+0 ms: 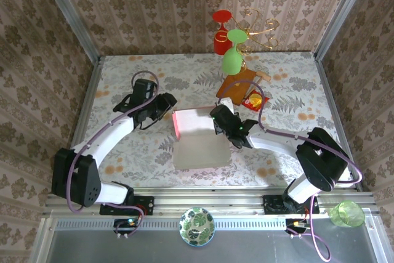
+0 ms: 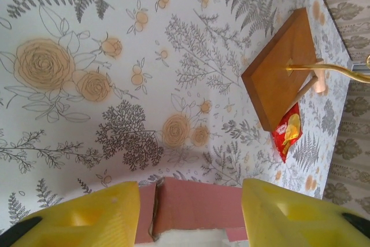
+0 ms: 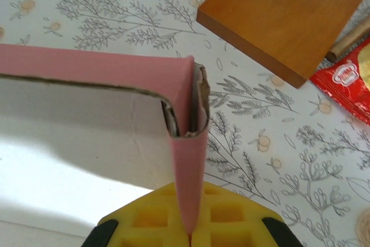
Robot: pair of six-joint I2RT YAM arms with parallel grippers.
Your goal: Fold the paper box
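Note:
The paper box [image 1: 198, 146] lies in the middle of the table, white inside up, with a pink wall raised along its far and left edges. My right gripper [image 1: 220, 119] holds the box's far right corner. In the right wrist view the gripper [image 3: 191, 234] is shut on a folded pink flap [image 3: 189, 160] that stands upright at that corner. My left gripper [image 1: 166, 106] hovers at the far left corner. In the left wrist view its yellow fingers [image 2: 78, 217] stand apart, with the pink wall [image 2: 199, 203] seen between them; the gripper [image 2: 191, 215] is open.
A brown board [image 1: 237, 84] lies just beyond the box, with a small red-yellow packet [image 1: 253, 100] beside it. A red glass [image 1: 221, 32] and a green glass [image 1: 233, 60] hang on a gold stand at the back. A patterned bowl [image 1: 197, 226] and a green cup [image 1: 346, 214] sit on the near ledge.

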